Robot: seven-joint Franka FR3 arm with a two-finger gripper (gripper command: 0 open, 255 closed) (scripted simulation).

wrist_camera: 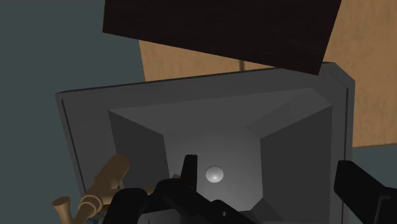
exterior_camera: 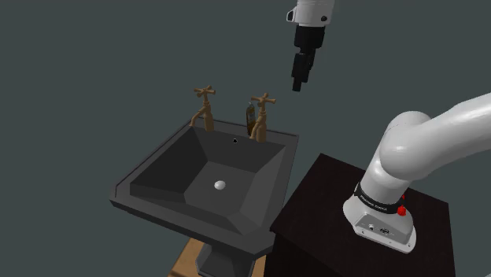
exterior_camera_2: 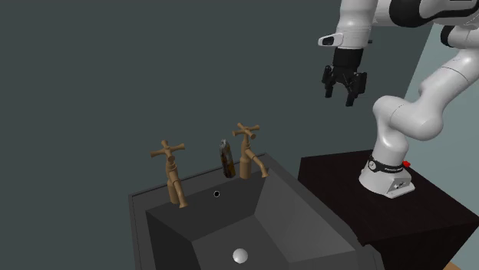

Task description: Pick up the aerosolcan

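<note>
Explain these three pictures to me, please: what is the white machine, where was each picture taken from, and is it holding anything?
The white machine is a robot arm mounted on a dark box, its stand. At its end is a black two-finger gripper, which serves as its hand. One picture looks down from beside the stand. Another faces the taps over the basin. The third comes from a camera on the hand, looking down into the basin. Beside the stand is a dark sink with two brass-coloured taps. A slim dark aerosol can stands on the back ledge, close to one tap. The gripper hangs high above the sink, fingers apart, holding nothing.
</note>
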